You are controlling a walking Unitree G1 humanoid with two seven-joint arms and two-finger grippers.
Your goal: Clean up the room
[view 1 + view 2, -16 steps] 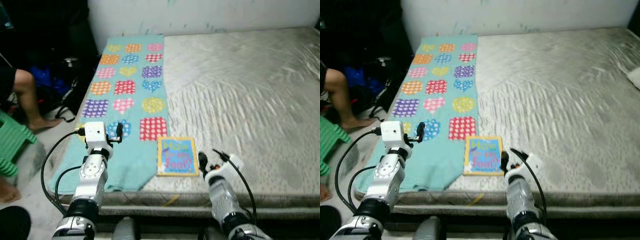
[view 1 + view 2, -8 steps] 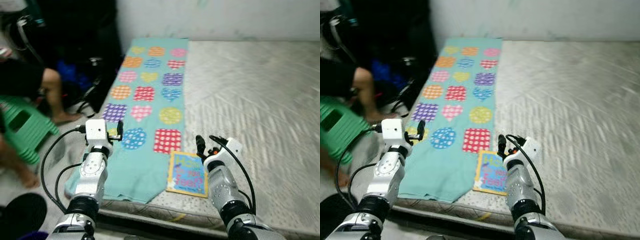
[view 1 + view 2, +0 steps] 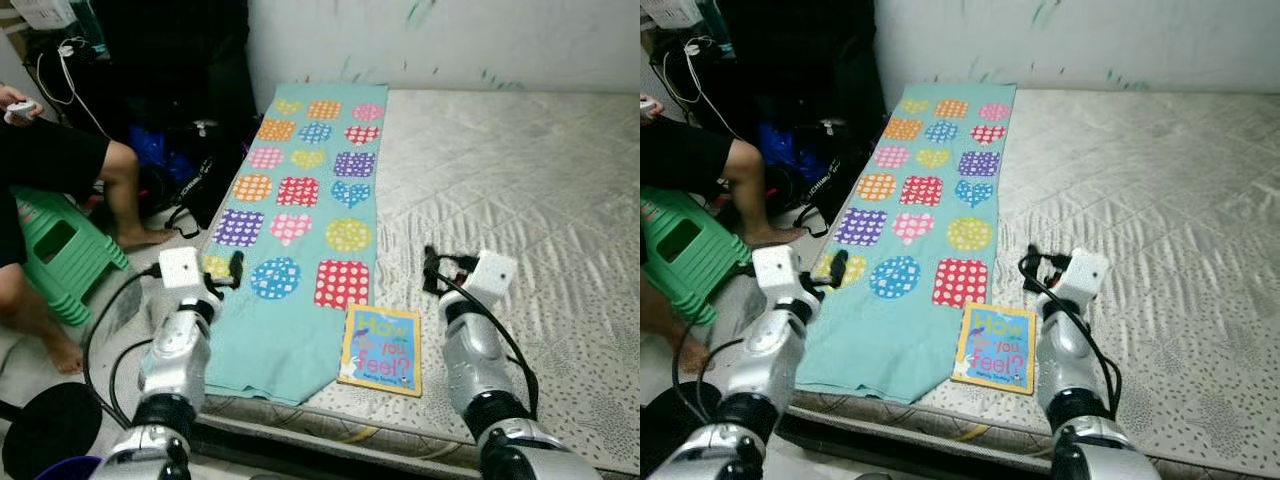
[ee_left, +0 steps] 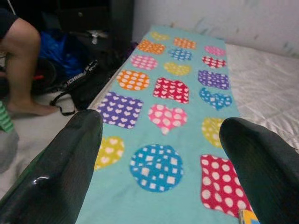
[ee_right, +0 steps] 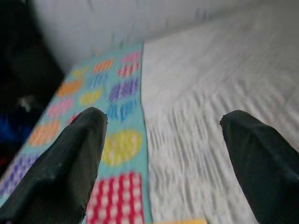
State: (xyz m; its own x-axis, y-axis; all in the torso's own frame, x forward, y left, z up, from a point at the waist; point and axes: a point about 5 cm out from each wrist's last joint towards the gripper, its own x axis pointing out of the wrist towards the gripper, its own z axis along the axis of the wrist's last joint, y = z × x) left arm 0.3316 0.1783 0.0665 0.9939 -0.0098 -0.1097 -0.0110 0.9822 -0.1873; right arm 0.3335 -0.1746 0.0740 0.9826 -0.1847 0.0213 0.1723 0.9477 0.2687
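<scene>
Left eye view: book (image 3: 381, 350) lies at bed's (image 3: 520, 180) front edge; left tool (image 4: 159, 154) and right tool (image 5: 161, 154) are held open, empty.

I can read the cover of the picture book (image 3: 380, 349) lying on the mattress (image 3: 520, 190): "How do you feel?" in big coloured letters. The strap of the black bag (image 4: 77, 80) on the floor carries white lettering, too small and blurred for me to read for certain
</scene>
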